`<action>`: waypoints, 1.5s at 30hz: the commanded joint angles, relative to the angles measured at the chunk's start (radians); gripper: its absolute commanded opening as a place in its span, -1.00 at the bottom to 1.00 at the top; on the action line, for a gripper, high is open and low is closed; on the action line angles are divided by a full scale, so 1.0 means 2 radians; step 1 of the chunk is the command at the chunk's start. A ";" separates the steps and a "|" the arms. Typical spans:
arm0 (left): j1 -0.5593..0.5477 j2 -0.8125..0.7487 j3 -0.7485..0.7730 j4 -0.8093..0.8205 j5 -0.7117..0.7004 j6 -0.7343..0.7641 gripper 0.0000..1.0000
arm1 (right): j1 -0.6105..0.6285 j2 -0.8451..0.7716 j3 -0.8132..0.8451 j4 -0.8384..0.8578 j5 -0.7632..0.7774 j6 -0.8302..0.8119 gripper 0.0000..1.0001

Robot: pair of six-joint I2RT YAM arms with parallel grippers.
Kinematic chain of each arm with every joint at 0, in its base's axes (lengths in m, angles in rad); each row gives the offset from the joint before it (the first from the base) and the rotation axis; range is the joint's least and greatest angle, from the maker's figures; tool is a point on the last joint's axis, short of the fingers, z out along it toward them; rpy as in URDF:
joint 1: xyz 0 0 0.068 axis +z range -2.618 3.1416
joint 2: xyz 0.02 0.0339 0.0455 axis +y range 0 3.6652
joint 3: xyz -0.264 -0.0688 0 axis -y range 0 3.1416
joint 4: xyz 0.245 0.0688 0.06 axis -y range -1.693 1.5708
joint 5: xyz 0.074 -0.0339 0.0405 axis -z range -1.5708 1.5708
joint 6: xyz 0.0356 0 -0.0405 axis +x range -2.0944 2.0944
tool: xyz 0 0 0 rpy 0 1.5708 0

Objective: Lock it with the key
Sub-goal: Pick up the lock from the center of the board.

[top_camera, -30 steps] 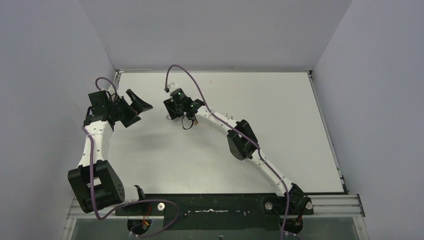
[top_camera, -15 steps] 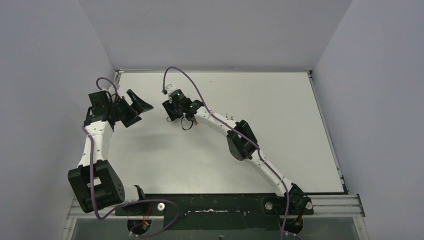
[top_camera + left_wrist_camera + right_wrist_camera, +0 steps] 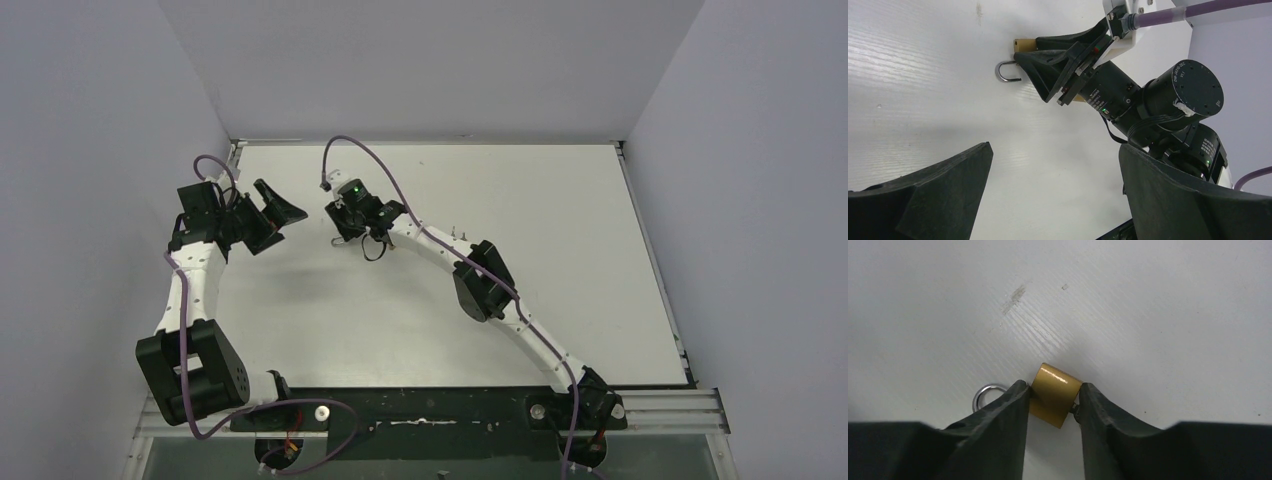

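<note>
1. The padlock [image 3: 1054, 394] lies on the desk [image 3: 560, 200], in its far left quarter and nearer the far edge than the near one. Its brass body sits between my fingers, and its steel shackle [image 3: 985, 392] sticks out to one side, down on the surface. I cannot tell whether the shackle is pushed home.
2. My right pincer [image 3: 1054, 387] is about three-quarters closed onto that body. As far as the wrist view shows, one finger lies against each brass side. I cannot tell how firm the hold is.
3. I can make out no key (a tiny grey speck by the body's near corner is too small to name).
4. I judge the step in hand to be pinning the body so it cannot skid. To do it well I should squeeze squarely across the flat sides and keep the lock pressed to the desk. My fingers should stay clear of the shackle and the keyhole end.
5. My left pincer [image 3: 1055, 155] stands wide open with nothing in it. It is near the desk's left edge, facing the lock but apart from it.
6. The desk is white, faintly ribbed and probably slippery under brass. A dark scuff [image 3: 1013, 299] lies just beyond the lock. Pale grey walls [image 3: 420, 60] close in the far and side edges, and a purple cable [image 3: 375, 160] loops over my right wrist
</note>
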 commanded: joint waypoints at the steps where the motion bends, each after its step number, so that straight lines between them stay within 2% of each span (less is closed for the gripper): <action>1: 0.003 -0.002 0.000 0.030 0.020 0.008 0.95 | 0.010 0.007 -0.010 -0.033 0.010 -0.012 -0.51; 3: 0.003 -0.002 -0.001 0.030 0.020 0.008 0.95 | 0.009 0.006 -0.011 -0.036 0.013 -0.010 -0.68; 10: 0.003 -0.006 -0.005 0.033 0.022 0.008 0.95 | 0.009 -0.011 -0.026 -0.034 0.017 -0.006 -0.88; 11: 0.003 -0.006 -0.007 0.034 0.023 0.008 0.95 | 0.010 -0.015 -0.029 -0.034 0.016 -0.006 -0.76; 13: 0.004 -0.006 -0.009 0.036 0.023 0.009 0.95 | 0.010 -0.024 -0.038 -0.031 0.014 -0.006 -0.28; 14: 0.004 -0.005 -0.011 0.037 0.024 0.008 0.95 | 0.009 -0.029 -0.044 -0.029 0.014 -0.007 -0.20; 18: 0.005 -0.007 -0.015 0.038 0.024 0.009 0.95 | 0.009 -0.041 -0.059 -0.031 0.018 -0.009 -0.04; 21: 0.005 -0.006 -0.015 0.038 0.024 0.010 0.95 | 0.012 -0.042 -0.062 -0.038 0.020 -0.014 -0.04; 24: 0.005 -0.005 -0.015 0.039 0.024 0.010 0.95 | 0.015 -0.039 -0.064 -0.043 0.023 -0.021 -0.24; 27: 0.006 -0.005 -0.015 0.037 0.022 0.011 0.95 | 0.019 -0.041 -0.064 -0.045 0.023 -0.022 -0.66; 29: 0.006 -0.005 -0.016 0.037 0.021 0.013 0.95 | 0.018 -0.046 -0.068 -0.041 0.036 -0.016 -0.85; 35: 0.011 -0.007 -0.023 0.055 0.033 0.011 0.95 | 0.014 -0.082 -0.070 -0.031 0.021 0.005 -0.94; 45: 0.005 -0.066 -0.077 0.262 0.130 -0.050 0.95 | -0.008 -0.203 -0.113 0.026 -0.050 0.078 -1.00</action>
